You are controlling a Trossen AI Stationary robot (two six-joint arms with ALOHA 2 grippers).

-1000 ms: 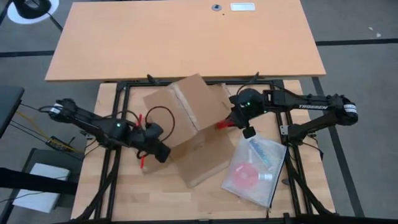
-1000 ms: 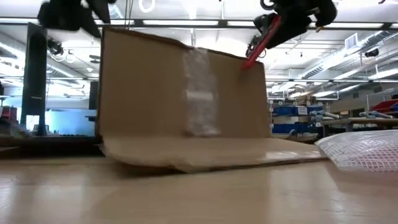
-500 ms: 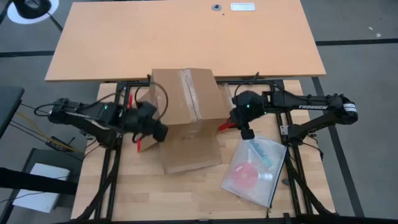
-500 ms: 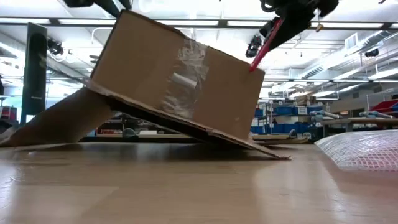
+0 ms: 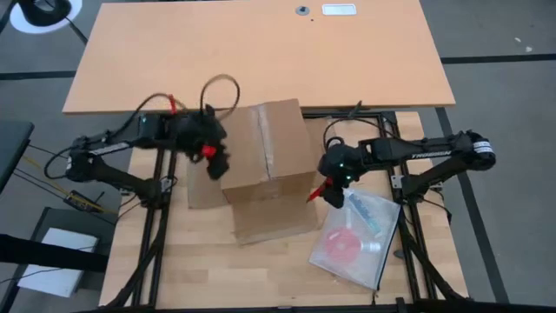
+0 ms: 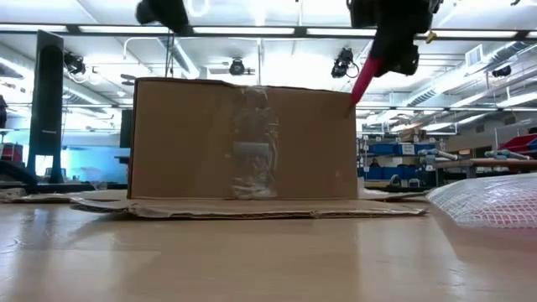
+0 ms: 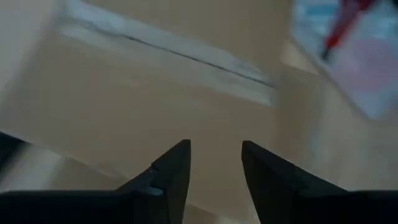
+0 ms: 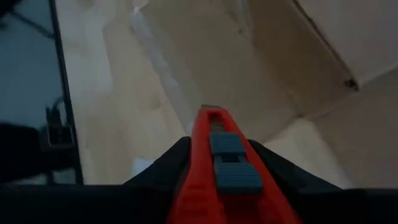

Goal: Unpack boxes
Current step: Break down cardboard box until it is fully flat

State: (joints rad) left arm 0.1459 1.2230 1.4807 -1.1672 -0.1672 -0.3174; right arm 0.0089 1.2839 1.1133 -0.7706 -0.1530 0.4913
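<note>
Now the box (image 5: 265, 156) sat taped side up on the bench (image 5: 174, 261), between both grippers. The right gripper (image 5: 323, 187) gripped a red cutter (image 8: 219, 165); the left gripper (image 7: 214, 163) hovered open, empty. Slitting the tape (image 5: 263, 139) looked next.

A light wooden tabletop (image 5: 174, 261) on a black frame carries a brown cardboard carton (image 5: 265, 152) standing flat with its flaps splayed out along the wood. Just beside it on the right lies a clear plastic bag (image 5: 356, 239) holding a pink disc.
</note>
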